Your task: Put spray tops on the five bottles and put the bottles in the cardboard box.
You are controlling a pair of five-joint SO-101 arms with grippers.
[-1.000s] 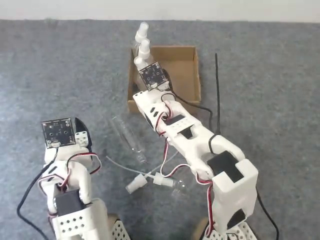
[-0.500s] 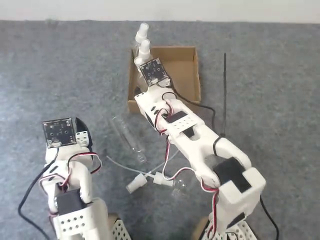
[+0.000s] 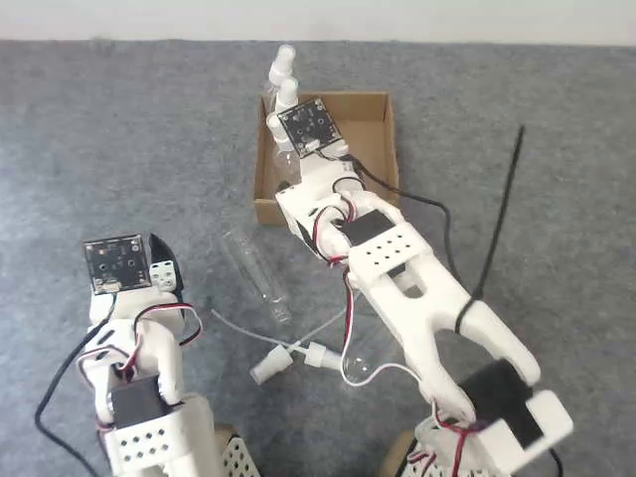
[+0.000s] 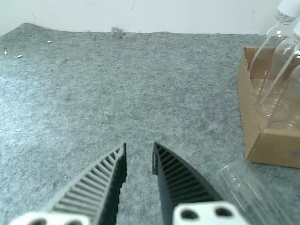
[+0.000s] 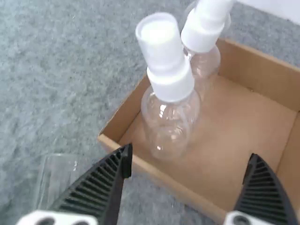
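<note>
The cardboard box (image 3: 392, 149) stands at the back of the grey mat. Three clear bottles with white spray tops (image 3: 287, 93) stand along its left wall. My right gripper (image 5: 190, 154) hangs open and wide over the box, with the nearest capped bottle (image 5: 168, 108) standing free between its jaws. A bare bottle (image 3: 254, 264) lies on the mat in front of the box. Two loose spray tops (image 3: 270, 366) with thin tubes lie nearer the arms, and another bare bottle (image 3: 358, 371) lies beside them. My left gripper (image 4: 139, 147) hovers low at the near left, slightly open and holding nothing.
The box wall (image 4: 262, 140) and the lying bottle (image 4: 248, 187) sit just off the left gripper's side. A black cable (image 3: 497, 219) sticks up to the right of the right arm. Open mat spreads to the left and far right.
The right arm has stretched out, its base end swinging right and its wrist moving slightly farther over the box. The left arm has stayed still.
</note>
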